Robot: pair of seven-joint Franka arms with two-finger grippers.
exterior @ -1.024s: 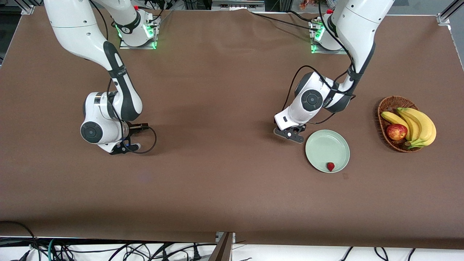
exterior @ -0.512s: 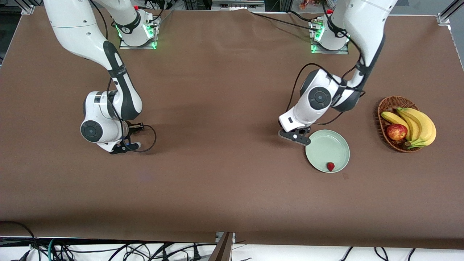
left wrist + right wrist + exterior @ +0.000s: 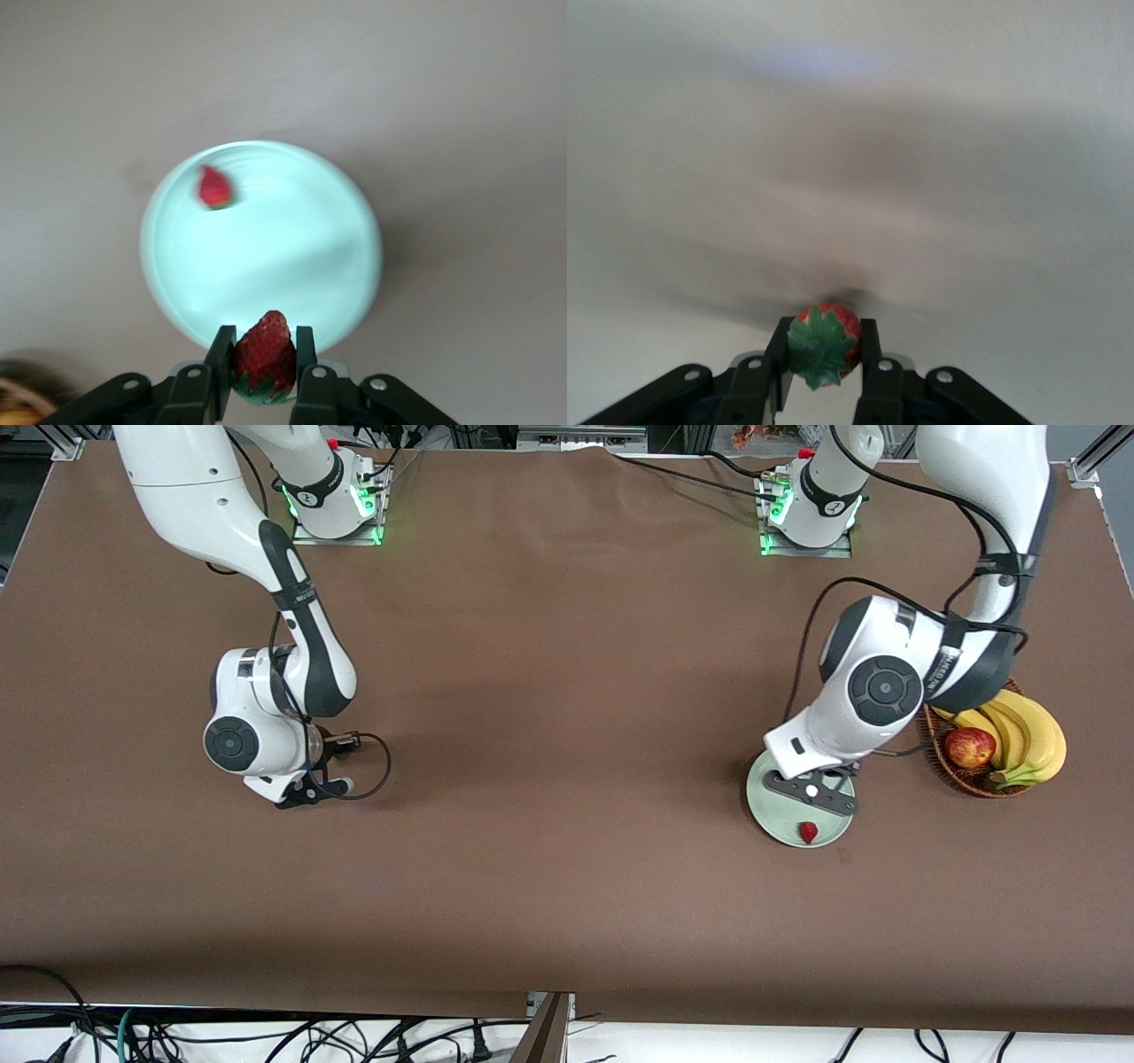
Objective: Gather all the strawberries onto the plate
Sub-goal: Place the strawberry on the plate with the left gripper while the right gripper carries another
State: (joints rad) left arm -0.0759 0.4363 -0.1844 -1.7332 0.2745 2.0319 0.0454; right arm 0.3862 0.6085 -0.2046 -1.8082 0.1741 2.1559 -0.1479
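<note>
Left hand [image 3: 264, 372] over the round, shallow, mint-green plate [image 3: 764, 815], clamped on a small red strawberry [image 3: 264, 352], a second strawberry [image 3: 808, 832] lying in that plate; right hand [image 3: 824, 372] above bare brown counter [image 3: 549, 779], gripping a third green-capped strawberry [image 3: 824, 347].

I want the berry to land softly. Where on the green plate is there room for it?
Most of the plate is bare. Only one strawberry lies by its rim nearest the front camera. The left gripper holds its berry over the plate. The right gripper holds another over bare table.
</note>
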